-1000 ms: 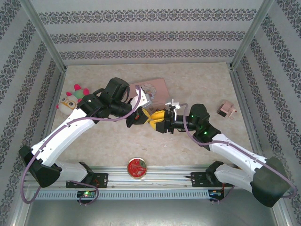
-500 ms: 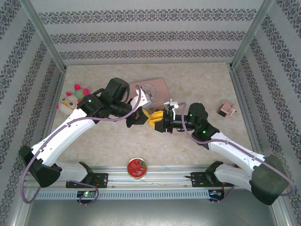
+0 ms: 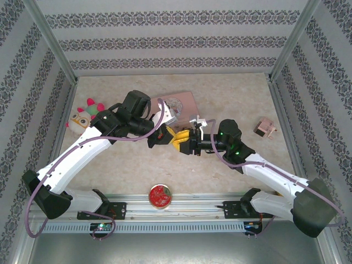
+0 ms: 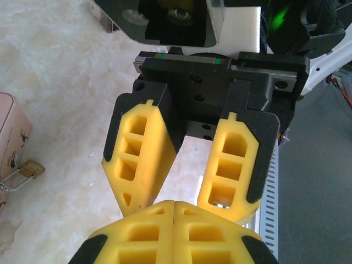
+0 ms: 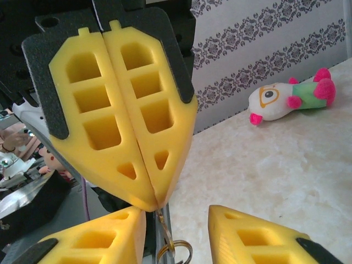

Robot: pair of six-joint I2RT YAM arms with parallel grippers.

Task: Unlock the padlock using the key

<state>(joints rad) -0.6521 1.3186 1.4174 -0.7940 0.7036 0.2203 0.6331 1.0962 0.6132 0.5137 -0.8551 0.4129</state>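
Closing in: right gripper (image 4: 180, 201) is sitting nearer the left gripper (image 5: 154, 203) than a second ago, fingers partly open and bracketing the key (image 5: 164, 225). Left gripper is pinching the key, fully closed. Padlock (image 4: 26, 169) is lying on the table against the pink tin (image 4: 8, 132), untouched. Looking like a key handover.

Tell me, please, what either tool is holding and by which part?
The left tool is shut on the key, pinching the end opposite its ring, which hangs below. The right tool is open, holding nothing.
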